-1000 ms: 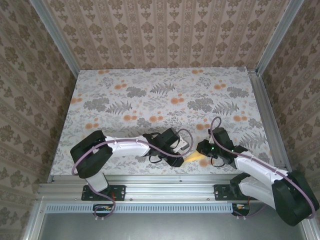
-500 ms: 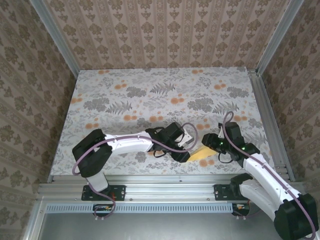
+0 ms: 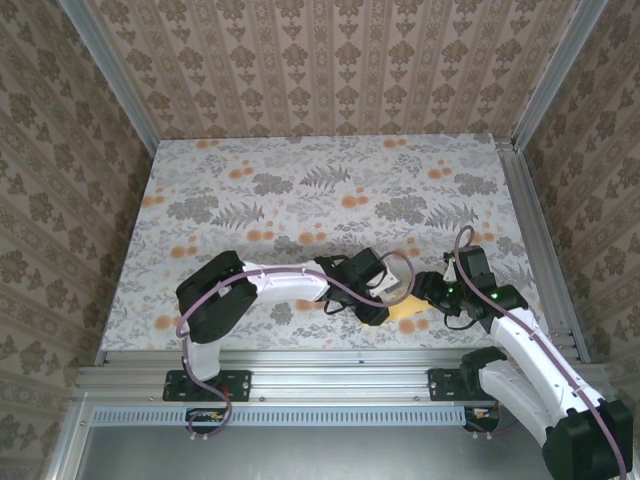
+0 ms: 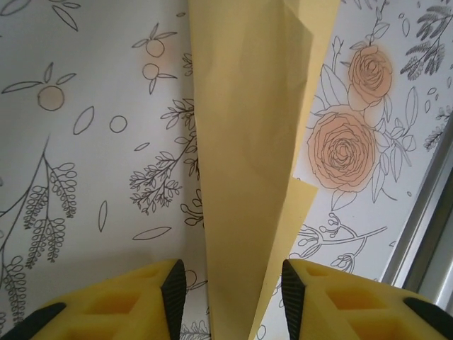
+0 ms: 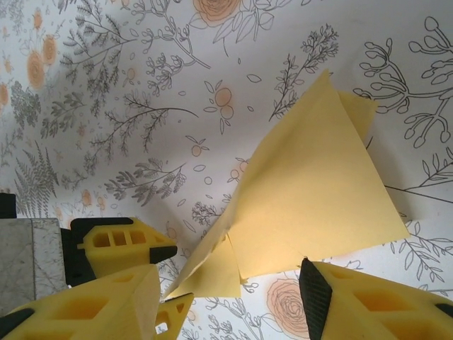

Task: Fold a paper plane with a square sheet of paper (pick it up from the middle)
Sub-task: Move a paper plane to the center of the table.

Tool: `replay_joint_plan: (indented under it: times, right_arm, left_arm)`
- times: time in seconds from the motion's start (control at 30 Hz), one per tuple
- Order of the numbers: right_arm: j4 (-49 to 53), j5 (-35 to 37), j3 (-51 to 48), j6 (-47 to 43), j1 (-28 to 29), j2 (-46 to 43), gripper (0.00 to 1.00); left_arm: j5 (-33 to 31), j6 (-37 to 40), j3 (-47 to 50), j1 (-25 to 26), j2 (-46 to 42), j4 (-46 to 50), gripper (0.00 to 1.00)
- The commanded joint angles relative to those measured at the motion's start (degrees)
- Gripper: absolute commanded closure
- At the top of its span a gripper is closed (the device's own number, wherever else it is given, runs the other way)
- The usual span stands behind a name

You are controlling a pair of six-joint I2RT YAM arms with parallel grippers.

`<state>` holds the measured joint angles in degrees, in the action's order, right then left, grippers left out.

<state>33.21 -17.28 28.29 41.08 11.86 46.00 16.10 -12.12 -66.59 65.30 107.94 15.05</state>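
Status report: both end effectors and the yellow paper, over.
Left end effector open, astride paper. Right end effector open. Paper folded, pointed, on table. Nothing blocking.

I'm holding the left arm (image 3: 285, 283) stretched low over the table (image 3: 200, 190), its forearm running roughly along the near edge and reaching past the middle toward the right. The left gripper (image 3: 388, 306) is pointing right and down, and its yellow fingers (image 4: 170, 287) are standing apart with a clear gap between them. I'm keeping the right arm (image 3: 520, 340) rising from the near right corner, bending at the elbow and tilting its wrist down and leftward. The right gripper (image 3: 420, 298) is facing the left one, the two nearly tip to tip just inside the near edge. Its jaws are gaping wide.
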Motion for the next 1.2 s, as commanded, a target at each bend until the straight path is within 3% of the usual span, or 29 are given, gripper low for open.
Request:
replay_joint_plan:
  times: [0.0,0.23,0.47,0.77,0.97,1.17]
  right_arm:
    - [2.5,-1.6,1.7,-1.2,-0.6,-0.5,0.42]
    - [0.9,-6.0,0.6,-0.1,-0.6,0.0,0.40]
    - [2.3,-10.3,0.0,0.6,-0.6,0.3,0.39]
    - [1.0,-13.1,-2.6,6.1,2.6,0.1,0.36]
    - [-5.5,-9.9,-5.0,10.9,7.7,2.8,0.35]
    - [-12.8,-9.1,-6.4,13.9,9.1,6.3,0.33]
  left_arm:
    - [-1.8,2.1,-1.4,0.6,0.6,1.9,0.60]
    - [-2.7,1.7,-1.4,0.6,1.5,2.0,0.84]
    - [-1.2,0.7,-0.3,-1.0,-0.3,1.6,0.93]
    - [6.8,-5.6,4.6,-4.9,-2.1,-5.7,0.95]
    - [8.8,-7.2,5.6,-6.0,-2.6,-7.4,0.95]
    - [9.8,-8.1,6.8,-6.2,-3.1,-8.8,0.95]
